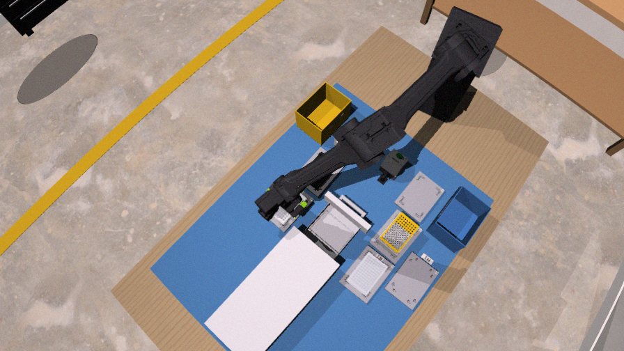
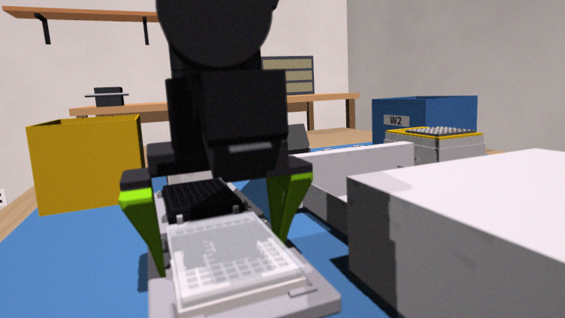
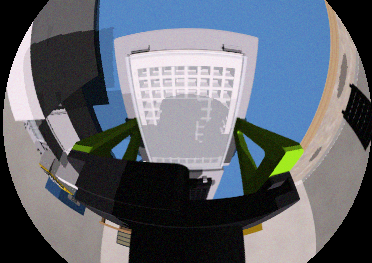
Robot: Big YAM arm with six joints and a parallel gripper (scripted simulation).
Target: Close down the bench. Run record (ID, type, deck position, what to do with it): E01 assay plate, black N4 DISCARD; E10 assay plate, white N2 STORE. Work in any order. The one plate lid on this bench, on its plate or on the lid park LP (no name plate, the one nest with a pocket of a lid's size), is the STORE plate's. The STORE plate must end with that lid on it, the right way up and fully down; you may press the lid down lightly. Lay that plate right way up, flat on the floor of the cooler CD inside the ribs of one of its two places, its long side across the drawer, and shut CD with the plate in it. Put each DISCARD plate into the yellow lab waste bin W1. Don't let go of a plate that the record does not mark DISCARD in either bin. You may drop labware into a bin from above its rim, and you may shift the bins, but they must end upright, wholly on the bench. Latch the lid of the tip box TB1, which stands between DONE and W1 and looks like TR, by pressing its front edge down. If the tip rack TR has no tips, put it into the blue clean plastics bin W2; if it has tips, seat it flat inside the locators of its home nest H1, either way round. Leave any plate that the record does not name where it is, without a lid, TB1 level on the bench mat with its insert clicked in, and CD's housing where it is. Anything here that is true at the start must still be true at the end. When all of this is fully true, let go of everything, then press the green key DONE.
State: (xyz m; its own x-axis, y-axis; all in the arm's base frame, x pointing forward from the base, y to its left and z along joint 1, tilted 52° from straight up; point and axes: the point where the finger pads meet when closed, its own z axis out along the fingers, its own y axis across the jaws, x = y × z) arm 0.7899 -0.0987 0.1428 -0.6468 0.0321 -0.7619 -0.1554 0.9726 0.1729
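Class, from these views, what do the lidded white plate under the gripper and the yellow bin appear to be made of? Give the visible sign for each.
White plate's lid: likely clear, glossy plastic, since the well grid shows through it. Yellow bin: probably opaque matte plastic, with thin flat walls and no shine.
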